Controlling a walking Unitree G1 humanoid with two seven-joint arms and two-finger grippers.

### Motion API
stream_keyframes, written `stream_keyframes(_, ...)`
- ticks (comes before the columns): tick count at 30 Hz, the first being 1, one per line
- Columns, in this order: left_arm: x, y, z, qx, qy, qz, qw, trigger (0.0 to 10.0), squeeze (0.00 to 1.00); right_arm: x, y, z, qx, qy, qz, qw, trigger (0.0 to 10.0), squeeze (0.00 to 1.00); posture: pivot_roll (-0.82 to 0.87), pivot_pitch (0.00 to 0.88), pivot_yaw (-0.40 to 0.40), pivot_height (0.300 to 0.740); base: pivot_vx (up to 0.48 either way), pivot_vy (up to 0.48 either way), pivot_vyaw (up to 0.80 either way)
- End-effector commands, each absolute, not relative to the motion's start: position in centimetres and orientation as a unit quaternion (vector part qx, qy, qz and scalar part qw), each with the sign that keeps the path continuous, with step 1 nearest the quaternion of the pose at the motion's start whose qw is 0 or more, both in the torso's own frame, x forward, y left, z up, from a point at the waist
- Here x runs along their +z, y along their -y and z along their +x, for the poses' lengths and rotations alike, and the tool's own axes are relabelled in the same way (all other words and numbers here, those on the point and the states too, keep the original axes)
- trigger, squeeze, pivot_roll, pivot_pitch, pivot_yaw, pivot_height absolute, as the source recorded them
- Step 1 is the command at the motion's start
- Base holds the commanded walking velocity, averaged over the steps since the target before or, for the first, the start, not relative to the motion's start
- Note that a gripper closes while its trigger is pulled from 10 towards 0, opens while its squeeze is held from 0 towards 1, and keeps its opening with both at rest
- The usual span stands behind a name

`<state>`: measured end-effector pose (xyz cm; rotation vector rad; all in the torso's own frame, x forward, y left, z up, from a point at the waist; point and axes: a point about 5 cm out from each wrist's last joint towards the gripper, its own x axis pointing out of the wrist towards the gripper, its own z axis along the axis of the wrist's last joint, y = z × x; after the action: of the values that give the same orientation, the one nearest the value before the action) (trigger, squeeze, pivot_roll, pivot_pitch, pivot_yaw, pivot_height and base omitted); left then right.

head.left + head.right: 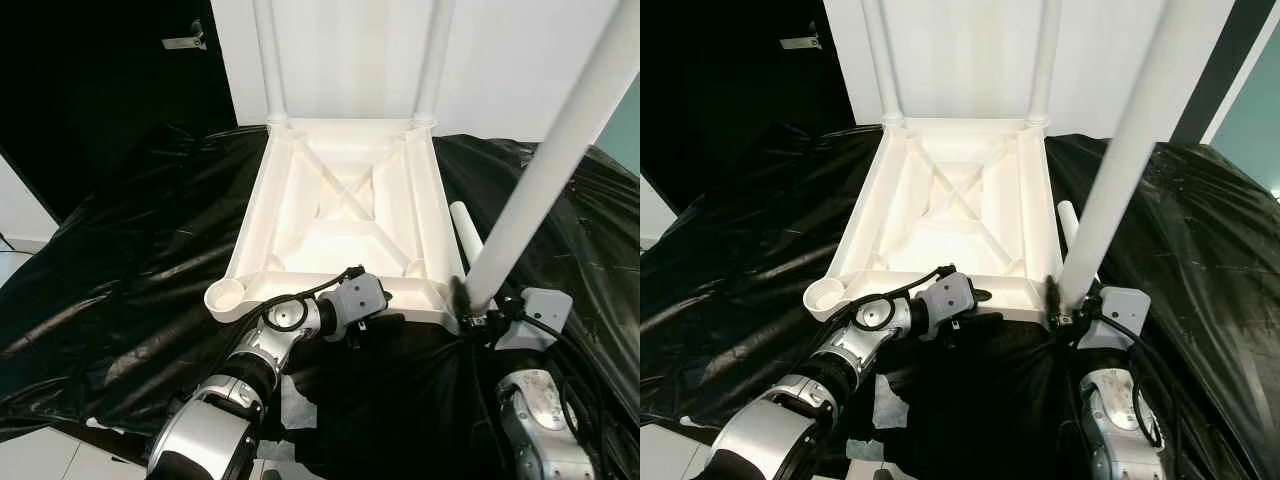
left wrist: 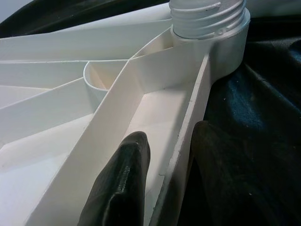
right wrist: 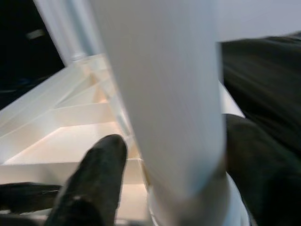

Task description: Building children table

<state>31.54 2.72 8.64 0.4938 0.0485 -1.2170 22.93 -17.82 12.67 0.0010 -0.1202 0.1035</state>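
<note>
Black sheet [image 1: 120, 300] under upturned table [image 1: 345, 215]

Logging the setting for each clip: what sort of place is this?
Probably an indoor room set up for furniture assembly: an upturned white plastic table top lies on black sheeting against a white wall.

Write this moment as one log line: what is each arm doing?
left tool: open astride near rim of upturned tabletop | right tool: holds white leg at near right corner socket | far legs: two fitted | near left socket: open
</note>
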Motion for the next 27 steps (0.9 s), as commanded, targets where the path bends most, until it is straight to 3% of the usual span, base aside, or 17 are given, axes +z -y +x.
stream_keyframes(1, 6.2, -3.9, 31.2, -0.510, -0.075, 0.222, 0.827, 10.0, 0.00, 12.8, 17.3, 23.3, 0.084, 0.058, -0.009, 0.995, 10.0, 1.00, -0.04, 0.000, 0.002, 0.740, 0.000, 0.000, 0.00)
stream_keyframes(2, 6.2, -3.9, 31.2, -0.511, -0.075, 0.222, 0.827, 10.0, 0.00, 12.9, 17.6, 23.5, 0.093, 0.057, -0.022, 0.994, 10.0, 0.00, -0.04, 0.000, 0.000, 0.740, 0.000, 0.000, 0.00)
stream_keyframes(10, 6.0, -3.4, 30.8, -0.520, -0.075, 0.221, 0.822, 10.0, 0.00, 12.8, 18.9, 23.9, 0.148, 0.036, -0.057, 0.987, 10.0, 0.00, -0.04, 0.000, -0.003, 0.740, 0.000, 0.000, 0.00)
stream_keyframes(13, 6.2, -3.6, 31.1, -0.515, -0.073, 0.223, 0.824, 10.0, 0.00, 12.0, 20.7, 24.9, 0.178, -0.006, -0.081, 0.981, 10.0, 0.00, -0.04, 0.000, 0.001, 0.740, 0.000, 0.000, 0.00)
stream_keyframes(19, 6.3, -3.6, 31.2, -0.514, -0.073, 0.223, 0.825, 10.0, 0.00, 11.5, 20.8, 25.2, 0.221, -0.025, -0.085, 0.971, 10.0, 0.00, -0.04, 0.000, 0.001, 0.740, 0.000, 0.000, 0.00)
stream_keyframes(20, 6.3, -3.6, 31.2, -0.513, -0.073, 0.223, 0.826, 10.0, 0.00, 11.5, 20.7, 25.3, 0.234, -0.029, -0.083, 0.968, 9.1, 0.00, -0.04, 0.000, 0.001, 0.740, 0.000, 0.000, 0.00)
stream_keyframes(21, 6.3, -3.6, 31.2, -0.513, -0.073, 0.222, 0.826, 10.0, 0.00, 11.5, 20.4, 25.1, 0.267, -0.035, -0.080, 0.960, 0.0, 0.00, -0.04, 0.000, 0.005, 0.740, 0.000, 0.000, 0.00)
stream_keyframes(27, 6.4, -3.8, 31.2, -0.512, -0.072, 0.224, 0.826, 10.0, 0.00, 11.3, 19.9, 24.5, 0.312, -0.044, -0.071, 0.946, 0.0, 0.00, -0.02, 0.000, 0.003, 0.740, 0.000, 0.000, 0.00)
